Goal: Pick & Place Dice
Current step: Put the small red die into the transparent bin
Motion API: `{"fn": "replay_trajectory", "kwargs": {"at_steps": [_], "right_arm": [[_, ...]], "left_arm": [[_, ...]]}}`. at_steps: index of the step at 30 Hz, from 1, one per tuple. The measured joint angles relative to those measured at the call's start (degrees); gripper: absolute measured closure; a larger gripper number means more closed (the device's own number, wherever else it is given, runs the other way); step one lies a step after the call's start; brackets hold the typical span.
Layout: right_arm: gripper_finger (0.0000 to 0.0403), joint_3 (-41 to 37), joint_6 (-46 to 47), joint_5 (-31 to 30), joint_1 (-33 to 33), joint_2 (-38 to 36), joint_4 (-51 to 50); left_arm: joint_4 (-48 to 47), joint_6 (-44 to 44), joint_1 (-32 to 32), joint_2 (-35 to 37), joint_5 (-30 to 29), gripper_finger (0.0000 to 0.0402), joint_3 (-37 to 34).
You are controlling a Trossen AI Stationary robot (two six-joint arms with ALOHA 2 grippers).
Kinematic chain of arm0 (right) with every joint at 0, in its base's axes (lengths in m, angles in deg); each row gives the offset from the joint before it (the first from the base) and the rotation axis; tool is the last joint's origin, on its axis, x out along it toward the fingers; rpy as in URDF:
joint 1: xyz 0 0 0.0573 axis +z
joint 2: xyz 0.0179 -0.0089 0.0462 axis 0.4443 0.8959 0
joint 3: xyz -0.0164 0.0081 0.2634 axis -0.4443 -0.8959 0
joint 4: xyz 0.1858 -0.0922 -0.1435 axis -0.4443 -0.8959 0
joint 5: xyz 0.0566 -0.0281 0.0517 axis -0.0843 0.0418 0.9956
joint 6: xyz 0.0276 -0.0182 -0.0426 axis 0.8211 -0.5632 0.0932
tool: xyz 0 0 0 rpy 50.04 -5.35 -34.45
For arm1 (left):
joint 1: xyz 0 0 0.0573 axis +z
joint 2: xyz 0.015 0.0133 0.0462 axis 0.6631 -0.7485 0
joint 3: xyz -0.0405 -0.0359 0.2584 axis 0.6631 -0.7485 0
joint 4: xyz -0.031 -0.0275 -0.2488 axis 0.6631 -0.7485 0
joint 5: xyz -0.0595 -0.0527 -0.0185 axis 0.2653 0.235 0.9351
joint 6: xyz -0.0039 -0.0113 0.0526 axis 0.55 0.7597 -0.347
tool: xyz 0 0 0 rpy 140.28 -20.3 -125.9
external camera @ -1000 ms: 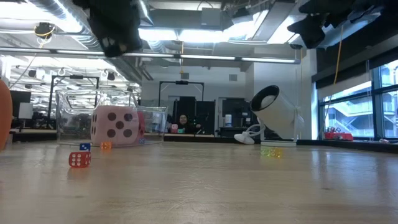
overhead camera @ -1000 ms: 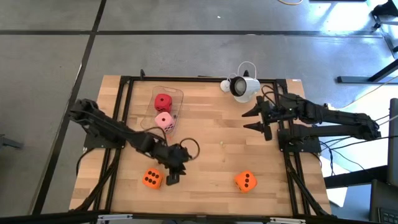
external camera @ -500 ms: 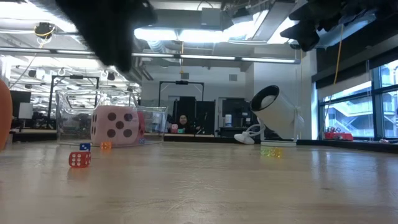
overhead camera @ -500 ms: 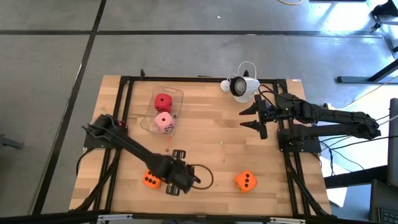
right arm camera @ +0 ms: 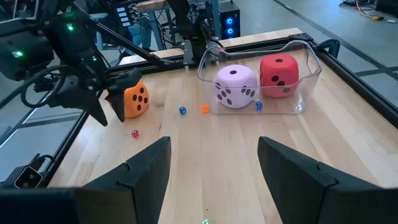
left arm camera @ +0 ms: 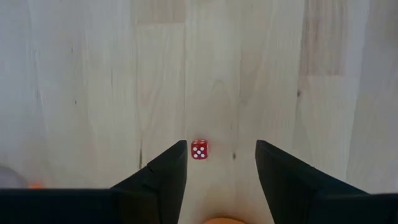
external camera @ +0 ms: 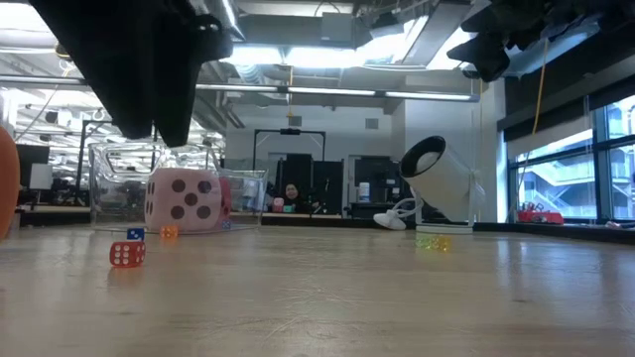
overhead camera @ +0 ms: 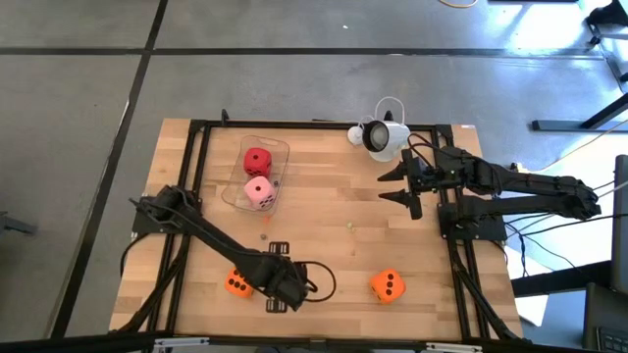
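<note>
Wooden table (overhead camera: 334, 245) carries two orange dice: one (overhead camera: 236, 284) just beside the left gripper (overhead camera: 278, 299), whose fingers stand apart, holding nothing; the other (overhead camera: 387, 285) lies well apart. Pink die (overhead camera: 258, 192) and red die (overhead camera: 258, 161) sit in a clear tray (overhead camera: 278, 149). Right gripper (overhead camera: 400, 186) hangs open and empty beside a white camera (overhead camera: 381, 136).

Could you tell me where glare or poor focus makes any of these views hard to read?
High view: sunlight bleaches the floor at top right. Low view: the left arm is a near-black silhouette against bright ceiling lights. Left wrist view: the wood looks washed out, yet the small red die stays legible.
</note>
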Motion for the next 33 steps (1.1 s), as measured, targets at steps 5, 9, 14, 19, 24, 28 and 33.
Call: {"fn": "replay_trajectory", "kwargs": {"at_steps": [5,9,14,19,24,28,33], "right_arm": [[0.0160,0.00,0.02,0.05,-0.01,0.00,0.00],[0.0160,0.00,0.17,0.20,0.01,0.00,0.00],[0.0160,0.00,0.17,0.20,0.00,0.00,-0.02],[0.0160,0.00,0.17,0.20,-0.01,0.00,-0.02],[0.0160,0.00,0.17,0.19,-0.01,0.00,-0.02],[0.0160,0.00,0.15,0.19,0.01,0.00,-0.02],[0.0160,0.00,0.15,0.20,0.00,0.00,-0.02]], "left_arm": [[0.12,0.91,0.11,-0.04,0.45,0.0217,-2.93],[2.30,2.44,0.53,-0.02,1.31,0.0217,-5.43],[5.74,4.02,1.59,-0.02,3.20,0.0217,-8.00],[8.58,4.30,2.34,-0.02,5.75,0.0217,-10.42],[9.01,4.27,2.74,-0.02,5.60,0.0217,-11.06],[9.63,3.79,2.72,-0.02,5.62,0.0217,-11.06],[10.21,3.71,2.72,-0.02,5.60,0.0217,-11.06]]}}
